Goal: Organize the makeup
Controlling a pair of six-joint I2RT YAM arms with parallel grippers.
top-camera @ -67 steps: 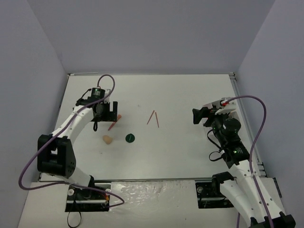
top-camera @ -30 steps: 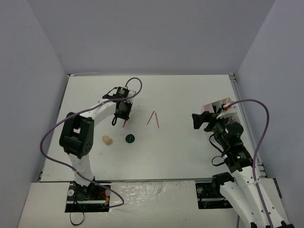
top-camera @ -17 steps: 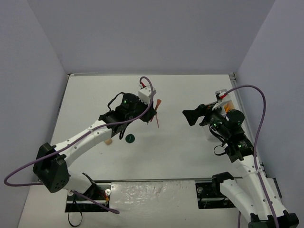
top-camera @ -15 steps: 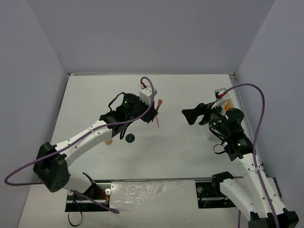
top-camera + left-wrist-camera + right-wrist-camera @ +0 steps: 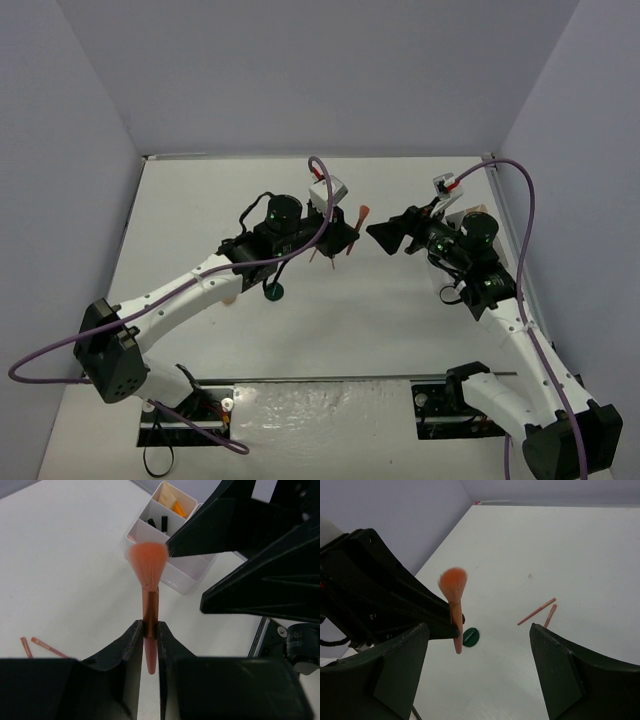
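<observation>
My left gripper (image 5: 347, 236) (image 5: 149, 630) is shut on the copper-pink handle of a makeup brush (image 5: 358, 217) (image 5: 148, 582) (image 5: 454, 605), held above the table with its orange bristles toward the right arm. My right gripper (image 5: 383, 235) (image 5: 479, 630) faces it, open. Its wide black fingers (image 5: 260, 587) are still just short of the brush. Two pink pencils (image 5: 541, 611) (image 5: 42, 647) and a dark-green disc (image 5: 275, 292) (image 5: 470, 636) lie on the table below. A beige sponge (image 5: 230, 297) peeks out under the left arm.
A white compartment tray (image 5: 167, 582) stands behind the brush in the left wrist view, with orange, beige and dark items inside. The right arm hides most of it from above. Grey walls close in the white table (image 5: 200, 200) at the back and both sides.
The left arm has swung right across the table, carrying the brush up to the right gripper. The right gripper has moved left to meet it, and its jaws have narrowed a little.
</observation>
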